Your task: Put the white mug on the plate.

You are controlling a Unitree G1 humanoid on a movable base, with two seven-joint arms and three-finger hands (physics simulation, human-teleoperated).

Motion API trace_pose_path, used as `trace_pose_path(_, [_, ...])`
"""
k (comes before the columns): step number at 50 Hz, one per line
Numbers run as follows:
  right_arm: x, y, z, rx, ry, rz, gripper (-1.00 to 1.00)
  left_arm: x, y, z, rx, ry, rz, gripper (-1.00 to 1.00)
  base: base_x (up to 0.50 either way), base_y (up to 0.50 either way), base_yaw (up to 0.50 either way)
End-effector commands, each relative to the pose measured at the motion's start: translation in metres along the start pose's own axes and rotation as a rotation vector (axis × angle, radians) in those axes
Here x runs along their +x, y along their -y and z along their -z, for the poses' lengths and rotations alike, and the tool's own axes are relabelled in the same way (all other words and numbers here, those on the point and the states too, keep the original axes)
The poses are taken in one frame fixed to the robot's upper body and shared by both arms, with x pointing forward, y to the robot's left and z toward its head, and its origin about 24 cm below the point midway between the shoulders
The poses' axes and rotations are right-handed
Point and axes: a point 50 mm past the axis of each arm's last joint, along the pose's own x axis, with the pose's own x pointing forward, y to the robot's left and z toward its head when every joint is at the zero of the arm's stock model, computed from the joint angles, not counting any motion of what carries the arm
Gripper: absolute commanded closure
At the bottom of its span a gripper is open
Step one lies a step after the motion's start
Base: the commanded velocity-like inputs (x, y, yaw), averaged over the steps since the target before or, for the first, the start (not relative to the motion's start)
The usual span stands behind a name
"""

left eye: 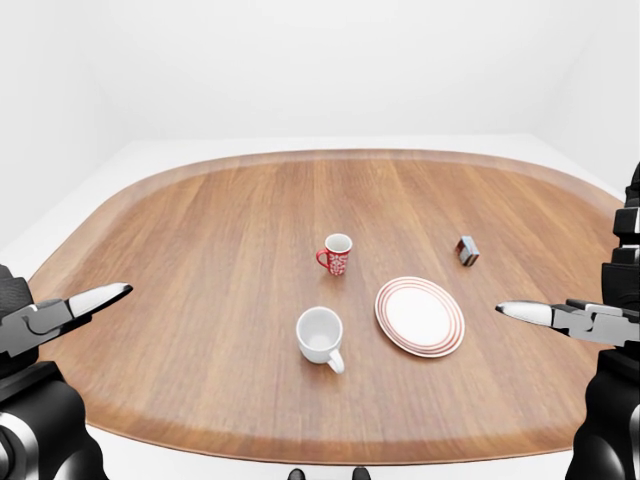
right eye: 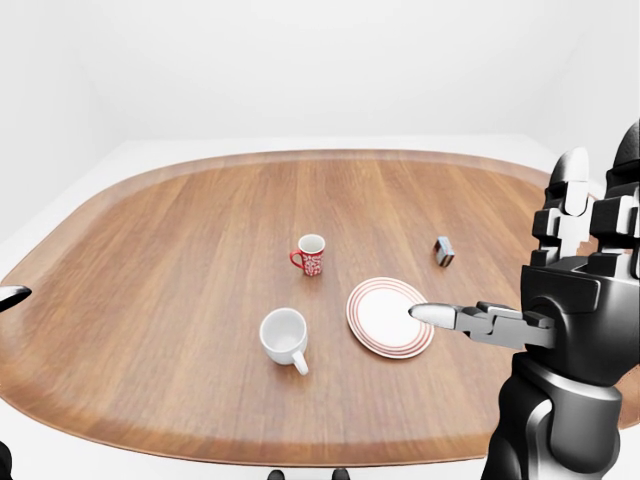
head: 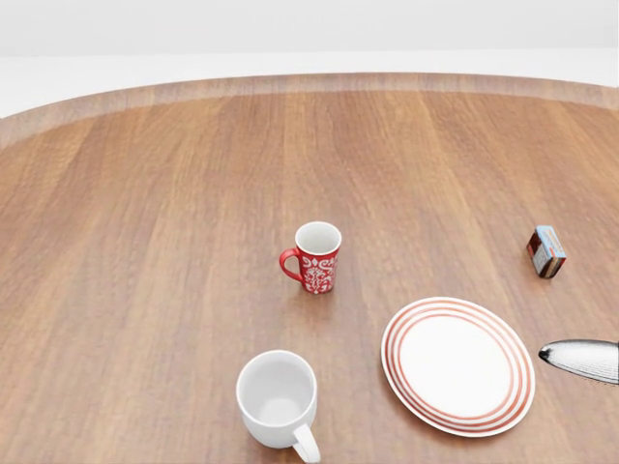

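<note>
Left-eye: oval wood table (left eye: 200, 260), white walls & floor. Left hand (left eye: 60, 315) and right hand (left eye: 575, 318) open, holding nothing, apart from everything.
Head: white mug (head: 278, 398) upright on wood, just left of striped plate (head: 457, 365); red mug (head: 315, 257) above.
Right-eye: small box (right eye: 442, 251) top-right of plate.

Head view close, angled down at table (head: 145, 193), 2 eye views wider, sharing plate (left eye: 420, 316).

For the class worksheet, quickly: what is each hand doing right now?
Left hand: open, holding nothing.
Right hand: open, holding nothing; the white mug stands untouched.
</note>
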Motion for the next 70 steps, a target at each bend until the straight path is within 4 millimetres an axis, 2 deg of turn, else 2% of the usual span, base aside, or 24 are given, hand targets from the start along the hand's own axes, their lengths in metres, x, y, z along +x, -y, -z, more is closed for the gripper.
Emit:
trace_pose_path(1, [0.000, -0.001, 0.000, 0.002, 0.002, -0.001, -1.00, 0.000, 0.000, -0.001, -0.001, 0.004, -0.001, -1.00, 0.26, 0.00, 0.00])
trace_pose_path(10, [-0.001, -0.001, 0.002, 0.009, -0.010, -0.002, -1.00, 0.000, 0.000, -0.002, -0.002, 0.006, 0.000, -1.00, 0.26, 0.00, 0.00])
trace_pose_path(13, [-0.001, -0.011, -0.002, 0.015, 0.007, -0.036, -1.00, -0.001, 0.002, 0.001, 0.002, -0.004, 0.004, -1.00, 0.00, 0.00, 0.00])
trace_pose_path(16, [0.001, -0.020, 0.003, 0.008, -0.006, -0.073, -1.00, -0.001, 0.003, 0.001, 0.005, -0.002, 0.010, -1.00, 0.00, 0.00, 0.00])
trace_pose_path(19, [0.008, -0.026, -0.005, -0.020, 0.047, -0.116, -1.00, -0.001, 0.003, 0.000, 0.003, 0.004, 0.010, -1.00, 0.00, 0.00, 0.00])
trace_pose_path(33, [0.046, -0.086, 0.001, -0.255, 0.151, -0.429, -1.00, 0.000, 0.004, -0.001, 0.002, 0.008, 0.010, -1.00, 0.00, 0.00, 0.00])
trace_pose_path(42, [0.055, -0.126, 0.005, -0.374, 0.170, -0.620, -1.00, 0.000, 0.004, 0.001, 0.004, 0.002, 0.011, -1.00, 0.00, 0.00, 0.00])
trace_pose_path(44, [0.056, -0.132, 0.010, -0.377, 0.147, -0.646, -1.00, -0.001, 0.004, 0.001, 0.002, 0.000, 0.013, -1.00, 0.00, 0.00, 0.00])
trace_pose_path(49, [0.053, -0.153, 0.037, -0.410, 0.028, -0.783, -1.00, -0.001, 0.006, 0.001, 0.004, 0.001, 0.018, -1.00, 0.00, 0.00, 0.00])
trace_pose_path(55, [0.053, -0.178, 0.044, -0.545, -0.011, -1.002, -1.00, -0.002, 0.006, 0.002, 0.005, -0.004, 0.019, -1.00, 0.00, 0.00, 0.00])
trace_pose_path(58, [0.061, -0.183, 0.048, -0.643, -0.024, -0.997, -1.00, -0.001, 0.006, 0.001, 0.005, -0.001, 0.018, -1.00, 0.00, 0.00, 0.00])
trace_pose_path(67, [0.104, -0.191, 0.063, -0.896, -0.097, -0.974, -1.00, -0.001, 0.006, 0.002, 0.005, -0.005, 0.021, -1.00, 0.00, 0.00, 0.00])
trace_pose_path(70, [0.108, -0.193, 0.069, -0.985, -0.125, -0.973, -1.00, -0.001, 0.005, 0.002, 0.004, -0.003, 0.019, -1.00, 0.00, 0.00, 0.00])
